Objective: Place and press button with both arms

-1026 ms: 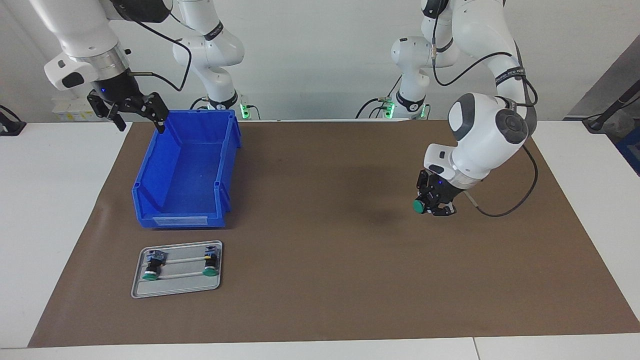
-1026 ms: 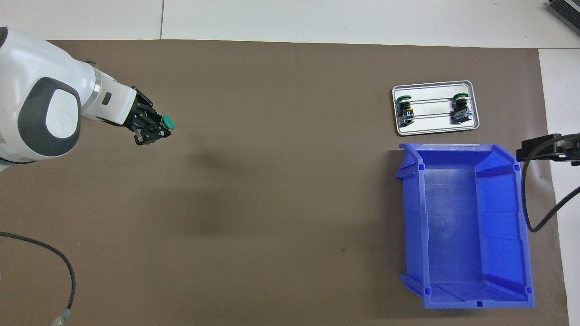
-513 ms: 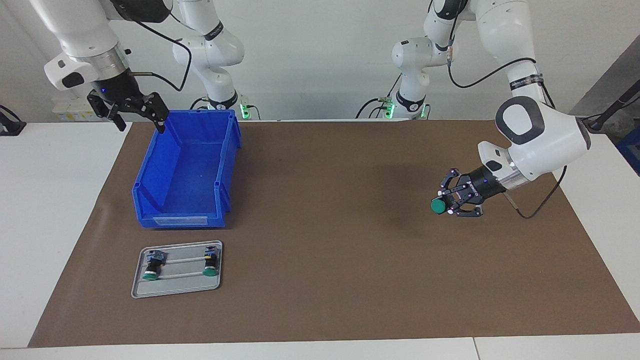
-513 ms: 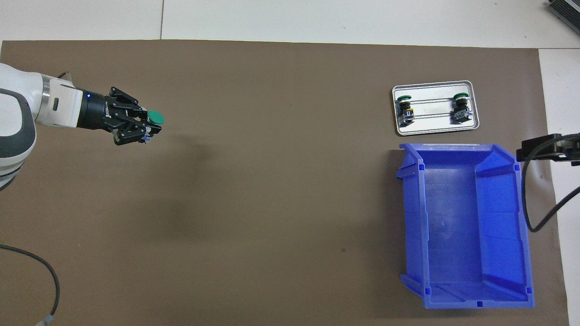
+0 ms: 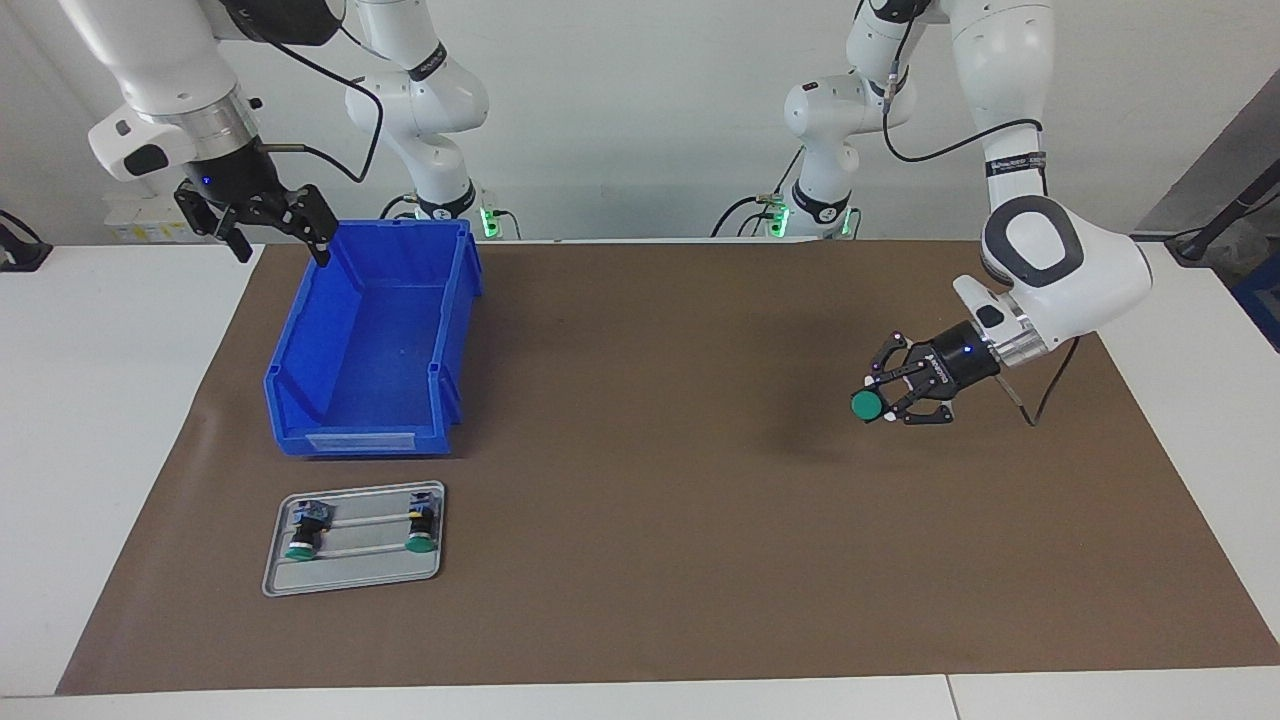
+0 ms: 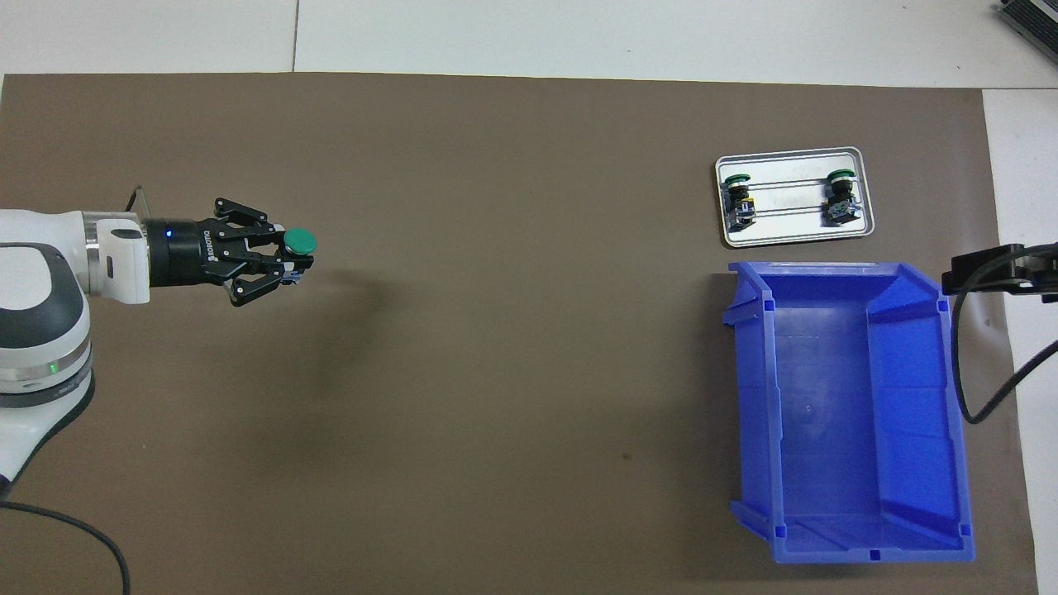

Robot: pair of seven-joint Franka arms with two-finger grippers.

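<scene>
The button (image 5: 866, 405), with its round green cap (image 6: 299, 240), is held in the air over the brown mat toward the left arm's end of the table. My left gripper (image 5: 888, 402) is shut on the button's dark body and slants downward, with the cap at its tip pointing toward the right arm's end. In the overhead view the left gripper (image 6: 288, 258) reaches in from the side edge. My right gripper (image 5: 270, 235) hangs open and holds nothing, above the corner of the blue bin (image 5: 380, 360) farthest from the robots. The right arm waits.
A grey metal tray (image 5: 360, 567) lies on the mat farther from the robots than the bin, with two green-capped buttons (image 5: 300, 545) (image 5: 420, 540) lying on it. The tray (image 6: 789, 227) and the open bin (image 6: 843, 413) sit toward the right arm's end.
The left arm has swung its wrist out toward its own end of the table, turning the gripper from pointing nearly straight down to a slant, still shut on the button. The right arm has not moved.
</scene>
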